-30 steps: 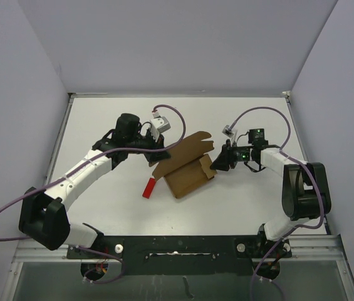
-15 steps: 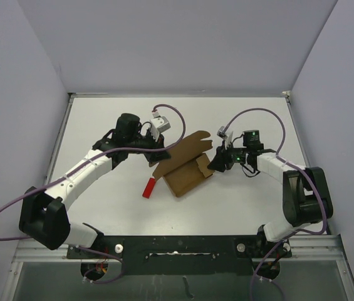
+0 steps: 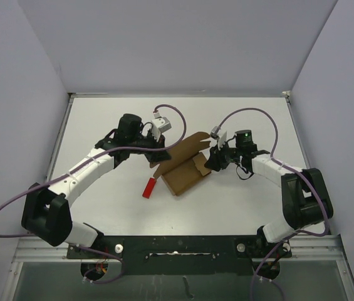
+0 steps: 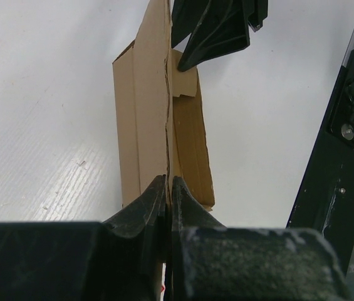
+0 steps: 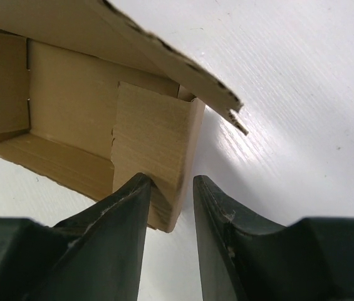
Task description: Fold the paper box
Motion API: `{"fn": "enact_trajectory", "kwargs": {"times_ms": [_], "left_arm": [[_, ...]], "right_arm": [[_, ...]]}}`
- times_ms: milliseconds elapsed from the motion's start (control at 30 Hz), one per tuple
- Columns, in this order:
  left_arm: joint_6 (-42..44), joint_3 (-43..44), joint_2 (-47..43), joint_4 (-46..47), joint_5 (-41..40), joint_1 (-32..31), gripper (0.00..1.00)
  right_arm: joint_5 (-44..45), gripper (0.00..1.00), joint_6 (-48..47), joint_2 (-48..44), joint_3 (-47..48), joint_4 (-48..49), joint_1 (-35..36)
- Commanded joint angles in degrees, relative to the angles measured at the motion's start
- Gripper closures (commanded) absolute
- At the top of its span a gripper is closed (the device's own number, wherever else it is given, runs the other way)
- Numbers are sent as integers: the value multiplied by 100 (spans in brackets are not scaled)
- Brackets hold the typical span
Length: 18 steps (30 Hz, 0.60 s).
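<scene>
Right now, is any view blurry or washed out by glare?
Top external: sharp, evenly lit. Left wrist: left pincer blurred up close, paper box sharp. Right wrist: bright sheen on the table beside the box, right pincer soft.

On my feed I see a white surface [image 3: 101, 119] closed in by a pale grey back wall [image 3: 177, 44], left wall [image 3: 14, 94] and right wall [image 3: 346, 94]. A black rail [image 3: 177, 244] edges its near side. Light is soft and even.
</scene>
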Motion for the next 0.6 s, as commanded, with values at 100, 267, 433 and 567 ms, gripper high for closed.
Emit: {"fn": "enact_trajectory", "kwargs": {"times_ms": [100, 267, 433, 567], "left_arm": [[-110, 207, 128, 87, 183, -14, 100], [-189, 245, 213, 52, 213, 22, 100], [-249, 249, 247, 81, 308, 43, 100], [-294, 245, 282, 106, 329, 73, 100]], "right_arm": [[467, 65, 65, -152, 77, 294, 111], [489, 62, 63, -97, 132, 246, 113], [644, 61, 11, -70, 209, 204, 165], [645, 60, -37, -4, 240, 157, 265]]}}
